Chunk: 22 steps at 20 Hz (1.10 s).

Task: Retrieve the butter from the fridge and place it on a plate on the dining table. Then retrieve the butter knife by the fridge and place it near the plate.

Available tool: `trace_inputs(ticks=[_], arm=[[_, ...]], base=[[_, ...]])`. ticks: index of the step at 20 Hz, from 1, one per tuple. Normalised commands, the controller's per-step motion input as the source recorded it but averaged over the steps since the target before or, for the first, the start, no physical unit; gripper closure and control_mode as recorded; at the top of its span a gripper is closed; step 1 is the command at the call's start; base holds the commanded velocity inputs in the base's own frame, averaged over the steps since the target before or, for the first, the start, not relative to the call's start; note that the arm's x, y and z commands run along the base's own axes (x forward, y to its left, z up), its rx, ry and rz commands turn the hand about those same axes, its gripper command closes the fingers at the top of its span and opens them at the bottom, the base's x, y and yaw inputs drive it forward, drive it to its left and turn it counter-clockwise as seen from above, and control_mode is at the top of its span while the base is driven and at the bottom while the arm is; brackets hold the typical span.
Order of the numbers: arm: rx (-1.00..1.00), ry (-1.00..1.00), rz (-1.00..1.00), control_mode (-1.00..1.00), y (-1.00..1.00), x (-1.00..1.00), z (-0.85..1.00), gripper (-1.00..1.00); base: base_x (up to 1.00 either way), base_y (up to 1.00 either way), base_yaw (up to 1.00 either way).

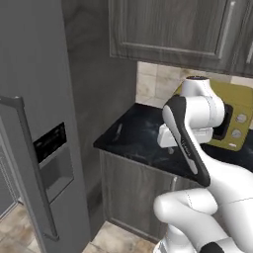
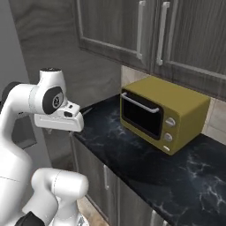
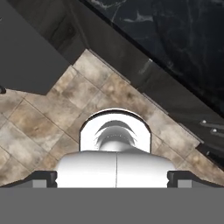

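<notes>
The grey fridge [image 1: 34,99] stands at the left, with its dark bar handle [image 1: 29,163] and black display panel [image 1: 49,142] facing me. The butter knife [image 1: 118,130] is a thin dark grey sliver lying on the black counter [image 1: 143,141] near the corner next to the fridge. My gripper [image 3: 114,178] points down over the tiled floor in front of the counter edge, to the right of the knife. It is closed, its fingertips [image 3: 43,177] pressed together with nothing between them. The butter, the plate and the dining table are out of view.
A yellow-olive microwave [image 2: 161,112] sits on the counter at the right. Grey-brown wall cabinets [image 2: 150,31] hang above it, and base cabinets [image 1: 133,192] stand under the counter. A brown tiled floor [image 3: 39,122] lies below the hand.
</notes>
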Motion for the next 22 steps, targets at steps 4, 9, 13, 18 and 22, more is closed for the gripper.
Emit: trace_inputs(ticks=[4,9,13,18,22], arm=[[0.00,0.00,0.00,1.00,0.00,0.00,0.00,-1.00],[0.00,0.00,0.00,1.00,0.00,0.00,0.00,-1.00],[0.00,0.00,0.00,1.00,0.00,0.00,0.00,-1.00],[0.00,0.00,0.00,1.00,0.00,0.00,0.00,-1.00],[0.00,0.00,0.00,1.00,0.00,0.00,0.00,-1.00]], base=[[0.42,0.53,0.00],[0.39,0.62,-0.01],[0.31,0.19,-0.03],[0.17,0.00,-0.17],[0.09,0.05,-0.21]])
